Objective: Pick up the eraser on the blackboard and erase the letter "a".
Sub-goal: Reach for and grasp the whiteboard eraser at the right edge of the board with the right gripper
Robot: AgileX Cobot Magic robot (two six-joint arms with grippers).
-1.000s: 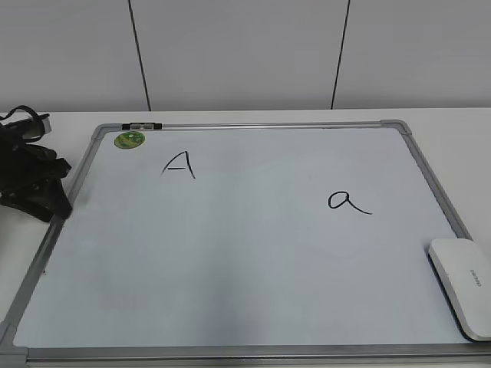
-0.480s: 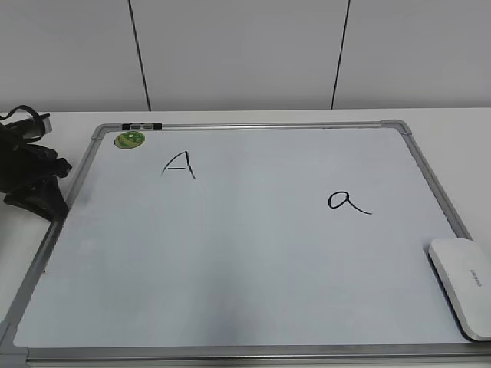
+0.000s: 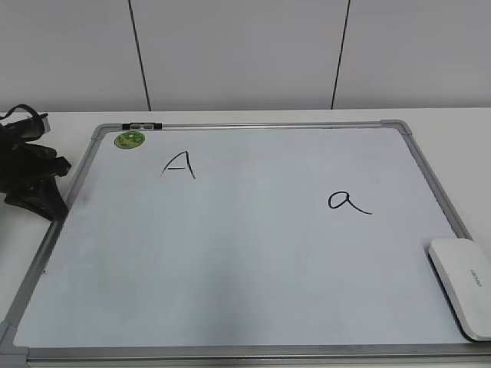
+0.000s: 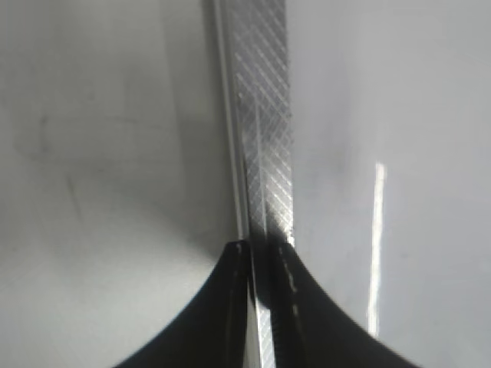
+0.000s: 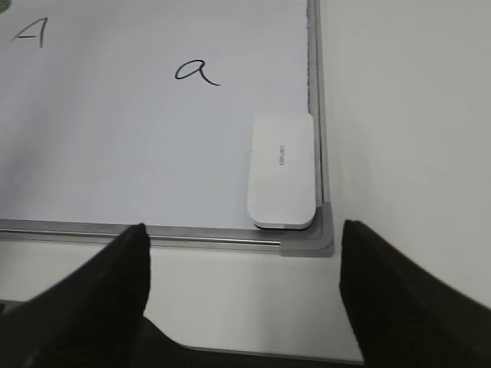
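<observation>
The white eraser (image 3: 464, 285) lies flat on the blackboard (image 3: 253, 261) in its near right corner; it also shows in the right wrist view (image 5: 281, 170). The lowercase letter "a" (image 3: 347, 202) is written in black right of the middle, and shows in the right wrist view (image 5: 196, 71). My left gripper (image 3: 46, 192) is at the board's left edge, shut on the grey metal frame (image 4: 265, 115), which runs between its jaws (image 4: 265, 247). My right gripper (image 5: 242, 230) is open and empty, off the board in front of the eraser's corner. It is out of the exterior view.
A capital "A" (image 3: 178, 164) is written at the upper left of the board, near a round green sticker (image 3: 130, 139). The board lies on a white table (image 3: 453, 123) with a white panelled wall behind it.
My left gripper has closed at the board's left edge. The eraser and both letters have not moved.
</observation>
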